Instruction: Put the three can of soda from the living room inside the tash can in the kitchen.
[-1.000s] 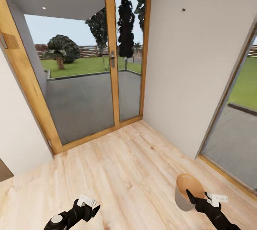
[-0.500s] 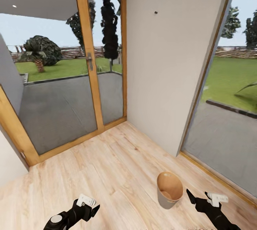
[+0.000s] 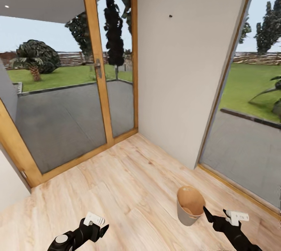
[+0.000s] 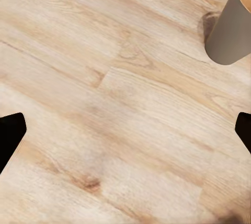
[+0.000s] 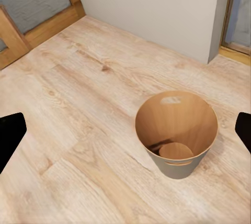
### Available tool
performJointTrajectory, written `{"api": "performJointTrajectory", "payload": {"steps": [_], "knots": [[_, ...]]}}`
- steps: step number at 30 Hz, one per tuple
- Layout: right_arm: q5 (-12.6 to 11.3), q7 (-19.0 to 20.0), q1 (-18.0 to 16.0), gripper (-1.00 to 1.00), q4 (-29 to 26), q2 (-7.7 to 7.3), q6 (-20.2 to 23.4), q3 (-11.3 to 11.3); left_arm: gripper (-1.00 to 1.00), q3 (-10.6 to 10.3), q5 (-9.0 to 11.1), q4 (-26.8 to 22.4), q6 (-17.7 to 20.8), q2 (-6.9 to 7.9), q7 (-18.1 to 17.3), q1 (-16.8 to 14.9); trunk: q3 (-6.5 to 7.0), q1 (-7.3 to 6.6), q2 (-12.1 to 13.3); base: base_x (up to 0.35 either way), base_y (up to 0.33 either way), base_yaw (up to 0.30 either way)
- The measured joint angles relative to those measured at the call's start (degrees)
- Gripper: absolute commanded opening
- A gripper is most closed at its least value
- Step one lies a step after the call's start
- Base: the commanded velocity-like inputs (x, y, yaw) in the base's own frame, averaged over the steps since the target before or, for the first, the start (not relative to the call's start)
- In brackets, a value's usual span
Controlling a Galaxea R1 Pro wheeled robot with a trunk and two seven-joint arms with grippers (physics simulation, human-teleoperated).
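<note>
A: What does the head view give you?

B: A corner of a room with a pale plank floor [image 3: 128, 188]. The tash can [image 3: 190, 205] stands upright on it, grey outside, brown wood-toned inside, near the right hand [image 3: 218, 220], just ahead of that hand's dark finger. The left hand [image 3: 97, 227] hangs low over bare planks, well apart from the bin. Behind are wood-framed glass doors [image 3: 97, 83], a white wall [image 3: 187, 68], and a second glass pane [image 3: 249, 118] with lawn and trees outside.

A: Are the hands grasping anything?

B: From the head view neither hand holds anything. On to the left wrist view: its two dark fingertips [image 4: 10, 135] sit far apart at the picture's edges with only floor between them, so that hand is released and holds nothing. The bin's grey wall [image 4: 227, 31] shows at one corner.

A: And the right wrist view?

B: The same spread: fingertips [image 5: 10, 135] wide apart, hand released, nothing held. The tash can [image 5: 177, 130] sits between and beyond them, mouth up, and a round base shows at its bottom. The wall and door frame lie past it.
</note>
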Motion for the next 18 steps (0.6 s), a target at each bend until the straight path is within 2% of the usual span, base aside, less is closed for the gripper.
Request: {"api": "performJointTrajectory", "payload": {"steps": [8,18], "knots": [[0.0,0.0,0.0,1.00,0.0,0.01,-0.1,-0.1,1.00,-0.3,0.0,0.0,0.0,-0.08,0.1,0.0,0.58,0.00,0.0,0.220,0.211,-0.182],[0.0,0.0,0.0,1.00,0.0,0.01,-0.4,-0.1,1.00,-0.6,-0.1,0.0,0.0,-0.18,0.4,0.0,1.31,0.00,0.0,0.315,-0.014,-0.185]]}}
